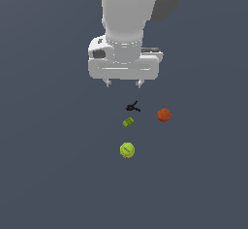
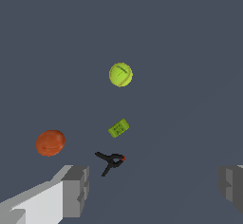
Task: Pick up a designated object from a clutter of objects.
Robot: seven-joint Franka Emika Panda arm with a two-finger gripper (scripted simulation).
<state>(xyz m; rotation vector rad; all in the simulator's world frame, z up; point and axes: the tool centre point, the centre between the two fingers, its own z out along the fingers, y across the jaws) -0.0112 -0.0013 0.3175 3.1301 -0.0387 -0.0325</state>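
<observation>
four small items are seen on the dark grey floor (image 1: 53,174), with the white arm (image 1: 131,14) held above them, wrist pointed straight down. the gripper (image 1: 124,83) is kept clear of the floor, fingers spread wide and nothing held between them; in the wrist view both fingertips (image 2: 76,190) are seen far apart at the frame edges. the tennis ball (image 1: 127,150) is found on the floor, nearest the exterior camera of the four items and well apart from the gripper. it is rendered yellow-green, round, with thin darker seam lines across its face, and is the largest of the group; the same ball (image 2: 120,74) is visible in the wrist view. a small green block (image 1: 128,122) is placed between the ball and a tiny black-and-red clamp (image 1: 132,107), neither touched by it. an orange-red ball (image 1: 164,115) is set off toward the exterior view's right, apart from the rest. the clamp is located closest to the gripper, just below the fingertips in the exterior view.
</observation>
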